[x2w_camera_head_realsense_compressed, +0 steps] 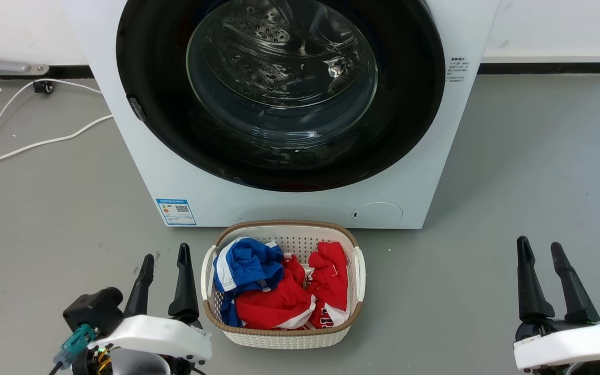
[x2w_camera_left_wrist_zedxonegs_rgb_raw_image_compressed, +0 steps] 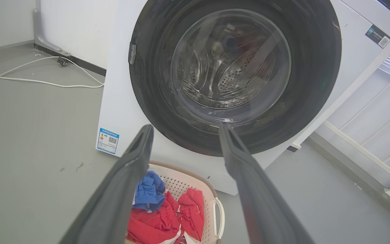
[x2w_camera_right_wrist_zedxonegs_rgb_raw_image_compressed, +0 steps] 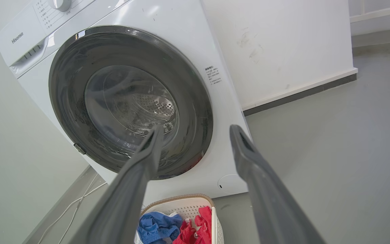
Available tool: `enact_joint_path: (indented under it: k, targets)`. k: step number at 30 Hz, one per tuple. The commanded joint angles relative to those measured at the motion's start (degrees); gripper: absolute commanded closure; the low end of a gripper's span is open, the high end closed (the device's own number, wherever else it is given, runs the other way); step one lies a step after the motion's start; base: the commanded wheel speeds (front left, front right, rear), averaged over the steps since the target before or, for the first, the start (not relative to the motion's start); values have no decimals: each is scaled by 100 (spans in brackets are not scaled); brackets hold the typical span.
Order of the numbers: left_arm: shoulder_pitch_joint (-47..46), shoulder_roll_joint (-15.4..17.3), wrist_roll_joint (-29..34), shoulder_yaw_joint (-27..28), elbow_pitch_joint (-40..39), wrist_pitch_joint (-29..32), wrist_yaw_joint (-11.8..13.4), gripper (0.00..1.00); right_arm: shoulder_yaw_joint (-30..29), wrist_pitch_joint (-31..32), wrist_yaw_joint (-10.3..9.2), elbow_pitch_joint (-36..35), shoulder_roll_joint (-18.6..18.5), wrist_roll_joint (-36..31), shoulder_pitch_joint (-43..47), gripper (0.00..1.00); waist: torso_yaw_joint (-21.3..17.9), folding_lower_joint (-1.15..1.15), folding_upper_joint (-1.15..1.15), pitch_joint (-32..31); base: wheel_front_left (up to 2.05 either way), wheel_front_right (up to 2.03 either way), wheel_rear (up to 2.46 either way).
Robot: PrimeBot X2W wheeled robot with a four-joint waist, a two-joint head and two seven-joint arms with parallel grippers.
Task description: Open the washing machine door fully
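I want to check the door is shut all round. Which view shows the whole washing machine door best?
The right wrist view: the door shows with its whole rim, only a gripper finger crossing its lower part. The head view cuts off its top; the left wrist view clips its top edge.

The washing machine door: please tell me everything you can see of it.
The door is a round glossy black disc with a bulging clear glass bowl in its centre, through which the steel drum shows. A small grey catch sits on its left edge. It is shut, flat against the white machine front. Nothing else touches it.
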Motion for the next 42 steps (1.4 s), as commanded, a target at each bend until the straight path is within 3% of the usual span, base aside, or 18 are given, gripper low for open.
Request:
enact_joint_path:
  k: [1,24,42]
  targets:
    - [-1,47,221,-34,-119,-68,5,0,-12,-69,1,-132,1,-202,42,0,9,0,0,1,0,0,0]
    - [205,-63,1402,-68,-208,-370,-154,0,-41,-368,1,-459,8,-1221,226,0,36,0,0,-3,0,0,0]
    - [311,-207,2192,3,-86,-579,-236,0,-16,-582,1,-502,14,-1649,381,0,48,0,0,-14,0,0,0]
